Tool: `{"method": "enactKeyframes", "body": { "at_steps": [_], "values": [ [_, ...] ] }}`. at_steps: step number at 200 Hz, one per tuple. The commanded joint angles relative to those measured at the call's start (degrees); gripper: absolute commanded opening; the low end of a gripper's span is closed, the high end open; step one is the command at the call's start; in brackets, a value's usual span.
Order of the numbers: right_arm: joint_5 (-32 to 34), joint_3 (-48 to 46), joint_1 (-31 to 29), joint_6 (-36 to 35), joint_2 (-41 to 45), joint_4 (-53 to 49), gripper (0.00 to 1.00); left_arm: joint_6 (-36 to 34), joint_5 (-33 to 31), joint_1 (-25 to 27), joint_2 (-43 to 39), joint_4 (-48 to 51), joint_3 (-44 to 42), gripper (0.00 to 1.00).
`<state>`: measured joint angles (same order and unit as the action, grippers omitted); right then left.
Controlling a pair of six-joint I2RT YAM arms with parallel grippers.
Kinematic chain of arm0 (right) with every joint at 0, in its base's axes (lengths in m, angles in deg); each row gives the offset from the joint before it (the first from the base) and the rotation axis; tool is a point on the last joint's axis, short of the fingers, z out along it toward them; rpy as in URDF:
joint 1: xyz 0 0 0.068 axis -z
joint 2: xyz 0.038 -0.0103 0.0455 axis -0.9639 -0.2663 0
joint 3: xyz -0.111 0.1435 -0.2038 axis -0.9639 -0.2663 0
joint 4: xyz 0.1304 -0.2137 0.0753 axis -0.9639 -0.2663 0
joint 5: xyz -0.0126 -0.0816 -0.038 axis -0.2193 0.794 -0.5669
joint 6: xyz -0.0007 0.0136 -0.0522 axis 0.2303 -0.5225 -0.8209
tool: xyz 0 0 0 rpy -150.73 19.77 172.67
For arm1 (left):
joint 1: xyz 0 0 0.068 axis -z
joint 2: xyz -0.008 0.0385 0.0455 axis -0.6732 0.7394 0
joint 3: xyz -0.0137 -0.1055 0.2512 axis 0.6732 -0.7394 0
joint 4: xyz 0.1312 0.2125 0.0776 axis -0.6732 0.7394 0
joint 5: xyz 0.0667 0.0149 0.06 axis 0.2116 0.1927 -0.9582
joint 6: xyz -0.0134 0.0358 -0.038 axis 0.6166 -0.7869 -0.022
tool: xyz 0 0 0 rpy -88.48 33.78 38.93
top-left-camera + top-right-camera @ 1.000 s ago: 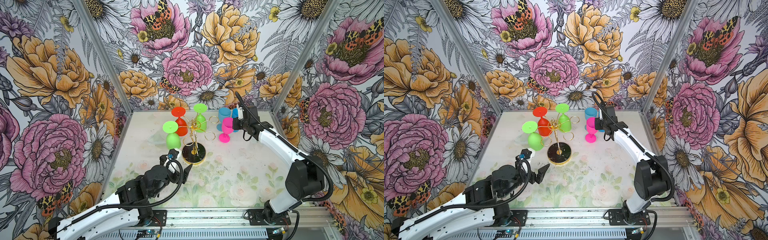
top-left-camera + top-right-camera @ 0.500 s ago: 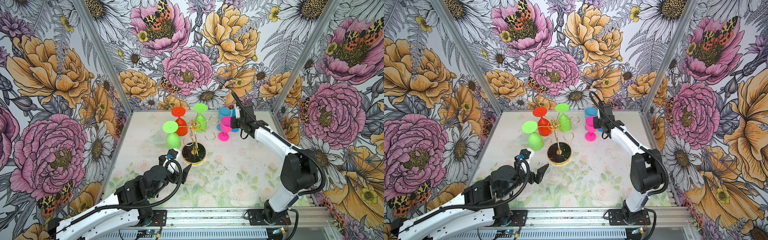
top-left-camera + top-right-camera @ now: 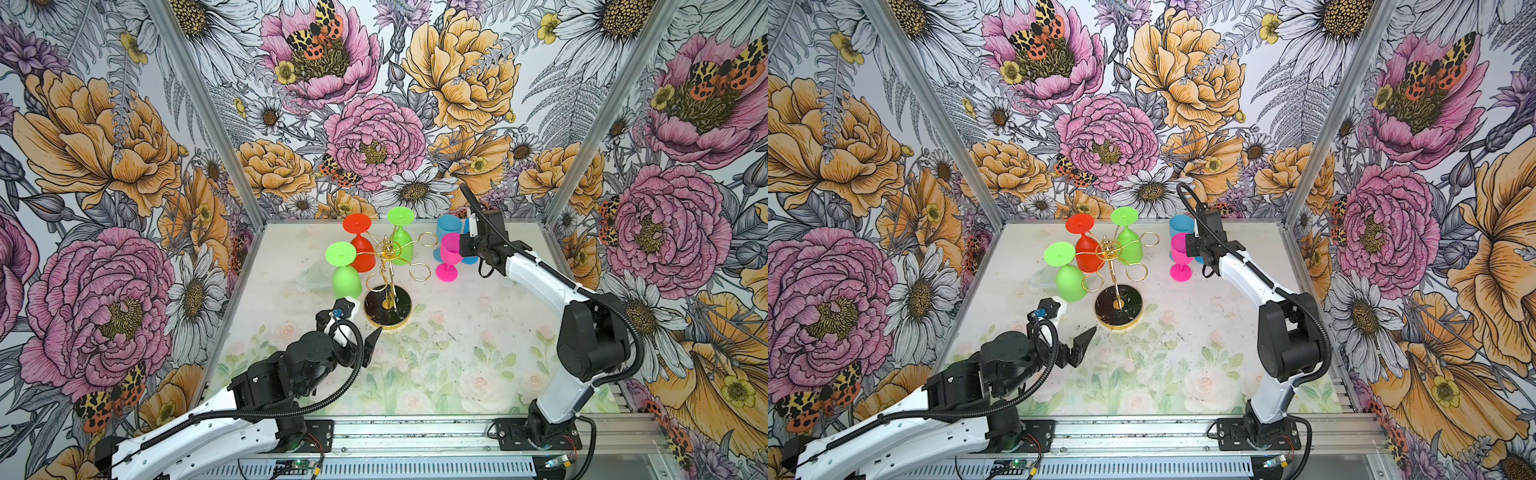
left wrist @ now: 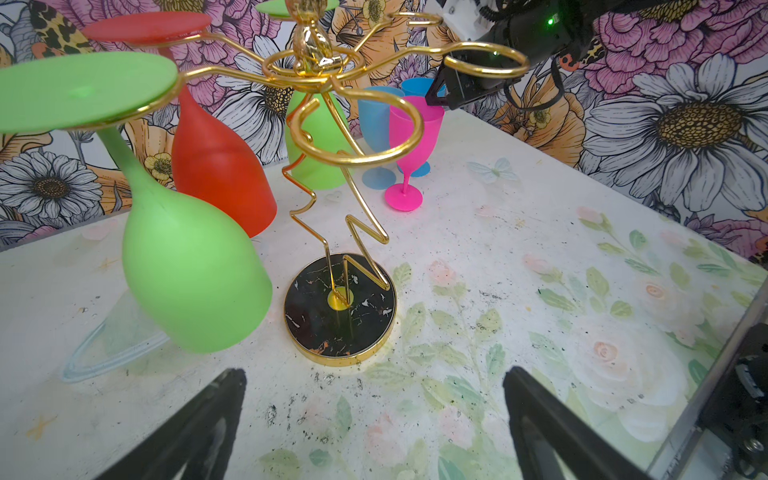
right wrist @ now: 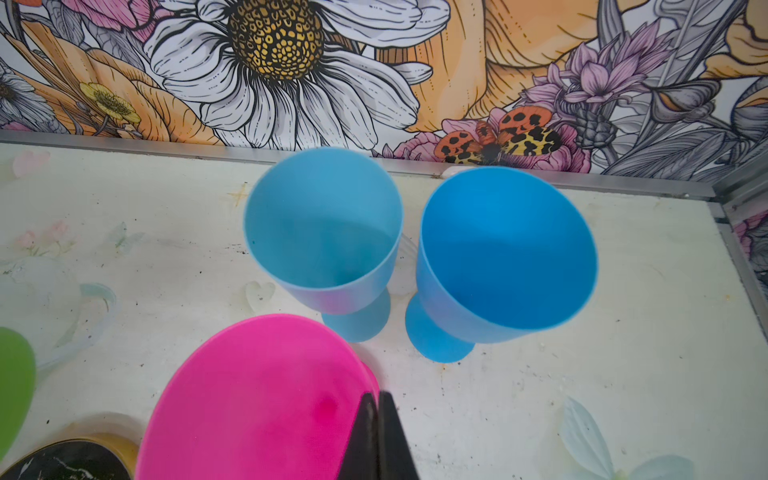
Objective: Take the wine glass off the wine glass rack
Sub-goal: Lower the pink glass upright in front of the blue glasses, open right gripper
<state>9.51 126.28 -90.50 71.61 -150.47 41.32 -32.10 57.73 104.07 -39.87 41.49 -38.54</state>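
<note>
Curled gold-wire wine glass rack (image 3: 387,310); round base

We see a table (image 3: 457,365) with a faded flower print, speckled with dark marks. Flowered wall panels (image 3: 374,137) enclose it on three sides. A metal rail (image 3: 415,432) runs along its near edge.

We see a wine glass rack (image 4: 309,50) of shiny gold wire. Its round base (image 4: 324,328) is black with pale and orange marbling and a gold rim. The lime green wine glasses (image 4: 191,274), the red wine glass (image 4: 220,174), the hot pink wine glass (image 5: 257,399) and the sky blue wine glasses (image 5: 324,232) are each one plain colour. The table (image 4: 540,249) is off-white, faintly printed with pale roses and green leaves. The walls (image 3: 374,141) show pink and orange blooms, white daisies and spotted moths.
</note>
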Motion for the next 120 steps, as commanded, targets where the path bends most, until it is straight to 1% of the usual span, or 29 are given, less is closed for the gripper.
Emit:
{"method": "enactKeyframes", "body": {
  "at_steps": [1, 103, 120],
  "values": [
    [0.7, 1.1, -0.3, 0.8, -1.3, 1.5, 0.0, -0.3, -1.3, 0.6, -0.8, 0.6, 1.4, 0.99],
    [0.0, -0.5, -0.3, 1.4, -1.8, 1.5, 0.0, -0.4, -1.4, 0.7, -1.0, 0.6, 1.4, 0.99],
    [-0.1, -0.6, -0.2, 1.5, -1.8, 1.5, 0.05, -0.3, -1.4, 0.6, -1.0, 0.6, 1.3, 0.99]
  ]
}}
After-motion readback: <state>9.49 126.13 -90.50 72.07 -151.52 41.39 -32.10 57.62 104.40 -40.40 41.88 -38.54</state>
